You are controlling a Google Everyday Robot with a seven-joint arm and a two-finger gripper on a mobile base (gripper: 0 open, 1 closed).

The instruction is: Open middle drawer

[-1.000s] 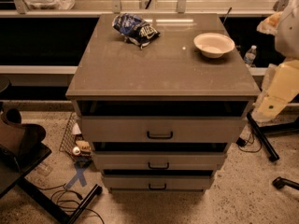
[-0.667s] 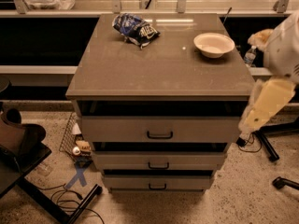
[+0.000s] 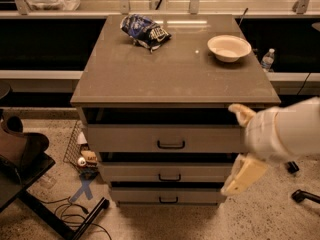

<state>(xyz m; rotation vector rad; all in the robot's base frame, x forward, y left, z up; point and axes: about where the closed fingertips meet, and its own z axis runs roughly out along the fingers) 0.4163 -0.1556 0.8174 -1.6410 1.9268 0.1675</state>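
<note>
The grey-beige cabinet (image 3: 175,79) has three drawer fronts, each with a small black bar handle. The middle drawer (image 3: 125,173) is the low front panel under the taller top drawer (image 3: 125,138), and its handle (image 3: 169,177) is at centre. It looks shut, with only a dark gap above it. My gripper (image 3: 231,149) reaches in from the right on a white arm (image 3: 287,131) and is open and empty. One beige finger (image 3: 241,114) is by the top drawer's right end. The other finger (image 3: 245,175) covers the middle drawer's right end. The gripper is well right of the handle.
A blue chip bag (image 3: 145,31) and a white bowl (image 3: 229,47) sit on the cabinet top. The bottom drawer (image 3: 140,195) is lowest. A water bottle (image 3: 268,60) stands behind on the right. A black chair base (image 3: 35,189) and a wire basket (image 3: 80,151) are on the left. Chair castors (image 3: 302,196) are on the right.
My arm has swung in from the right edge, leftward and down, and the gripper now hangs in front of the drawers' right ends. The drawers have not moved.
</note>
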